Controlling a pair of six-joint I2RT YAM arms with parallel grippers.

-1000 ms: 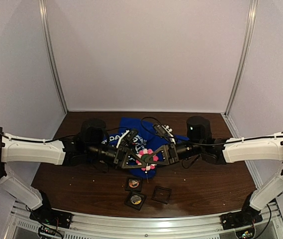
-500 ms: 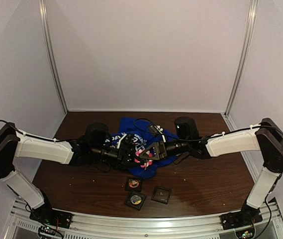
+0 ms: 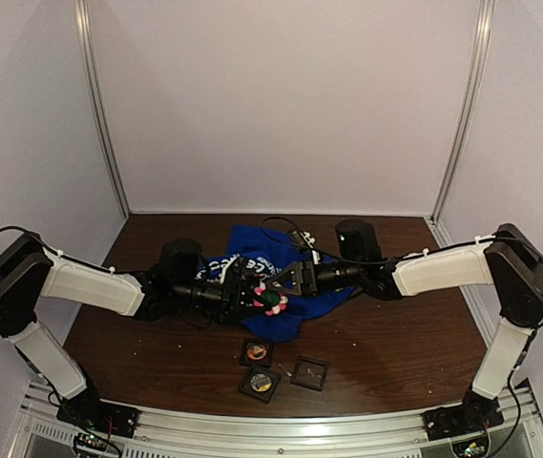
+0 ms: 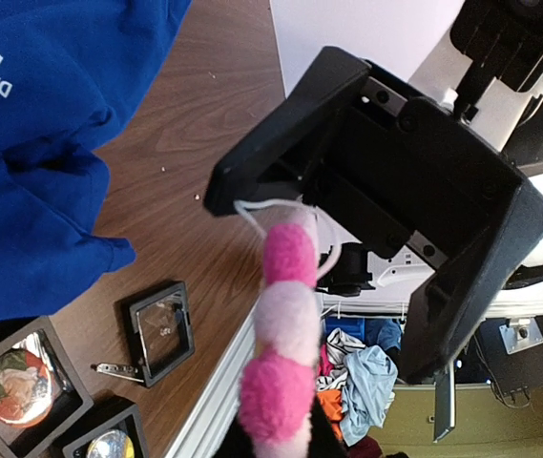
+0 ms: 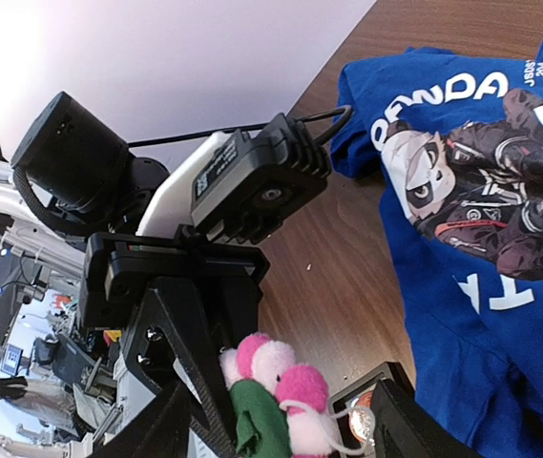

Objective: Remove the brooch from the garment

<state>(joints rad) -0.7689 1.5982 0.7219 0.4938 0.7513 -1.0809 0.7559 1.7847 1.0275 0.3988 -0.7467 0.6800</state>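
Observation:
The brooch (image 3: 271, 298), a cluster of pink and pale pom-poms with a green felt centre and a white thread loop, is held above the table, apart from the cloth. My left gripper (image 3: 256, 296) is shut on the brooch (image 4: 285, 315) from the left. My right gripper (image 3: 287, 280) faces it, open, its fingers (image 5: 161, 429) standing either side of the brooch (image 5: 281, 391) without touching it. The garment (image 3: 295, 320), a royal-blue T-shirt (image 5: 481, 191) with white lettering and a dark print, lies crumpled behind and under both grippers (image 4: 42, 143).
Three small black square boxes lie near the front: one holding a round badge (image 3: 256, 352), another with a badge (image 3: 261, 383), and one with a clear face (image 3: 309, 372). A loose metal pin (image 4: 118, 369) lies beside them. The metal table rail (image 3: 281, 429) runs along the near edge.
My right gripper has opened and let go of the brooch, drawing back and up a little. The left gripper stays shut on the brooch, which has shifted slightly left and up.

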